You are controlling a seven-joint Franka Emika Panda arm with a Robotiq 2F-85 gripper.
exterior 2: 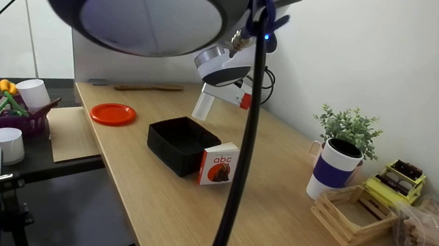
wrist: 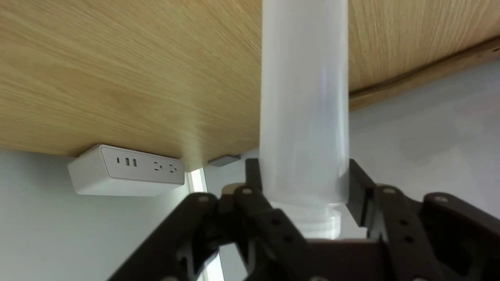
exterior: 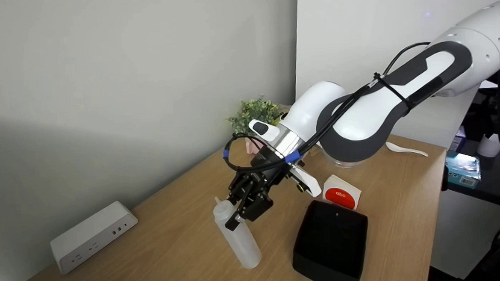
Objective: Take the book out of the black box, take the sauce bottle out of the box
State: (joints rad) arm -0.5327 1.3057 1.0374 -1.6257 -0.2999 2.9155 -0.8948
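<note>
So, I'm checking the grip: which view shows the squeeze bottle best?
The wrist view: the gripper clasps the squeeze bottle from both sides, up close, base out of frame. In an exterior view the bottle's full length shows; in an exterior view, just its lower part.

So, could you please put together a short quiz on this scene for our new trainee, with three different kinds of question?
1. Multiple choice: where is the gripper placed on the sauce bottle?
A: at its base
B: near its cap end
C: it is not touching it at all

2. True or false: the book stands outside the black box.

3. Fill the gap: in an exterior view, the white cup in front of the leafy plant has a ____ band around it.

Key: 1. B. 2. True; it stands beside the black box. 3. Blue.
</note>
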